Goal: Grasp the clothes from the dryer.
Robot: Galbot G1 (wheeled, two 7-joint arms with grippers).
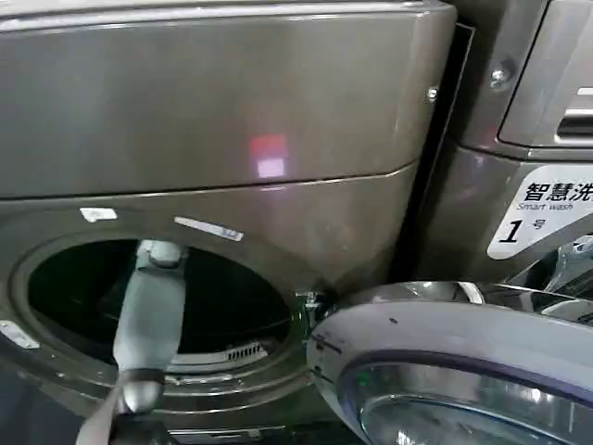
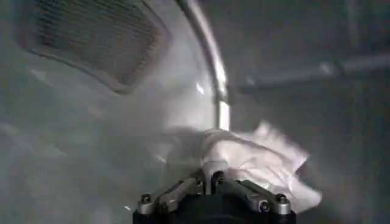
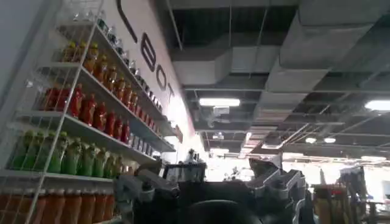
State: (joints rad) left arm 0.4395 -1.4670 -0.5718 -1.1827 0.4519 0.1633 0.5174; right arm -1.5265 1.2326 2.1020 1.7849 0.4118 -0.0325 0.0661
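1. Dryer (image 1: 232, 111): one big brown-grey front-loading machine fills most of the head view, its round porthole (image 1: 162, 297) open and dark inside. A second machine (image 1: 519, 185) with a white "1" sticker (image 1: 542, 218) stands just beside it on the robot's right.
2. One round, grey-rimmed glass door (image 1: 454, 362) is swung open to the right of the porthole, low in the head view.
3. One left arm (image 1: 148, 320) reaches up from the bottom edge of the head view and passes through the porthole into the drum.
4. One perforated vent panel (image 2: 91, 39) sits on the pale inner wall of the drum in the left wrist view, and a bright curved metal rim (image 2: 213, 67) runs beside it.
5. One bundle of clothes (image 2: 256, 161), pale grey-white and crumpled, lies inside the drum against that wall. Its long axis runs across the left wrist view, one ragged end pointing away from the curved rim.
6. Left gripper (image 2: 210, 173): its fingers are drawn narrowly together, pinching the near edge of the clothes; the bundle spreads out just beyond the fingertips.
7. Right gripper (image 3: 210, 182): it is raised and points toward a ceiling and shelves of bottles (image 3: 85, 115), well apart from the dryer, with its fingers spread wide and nothing between them.
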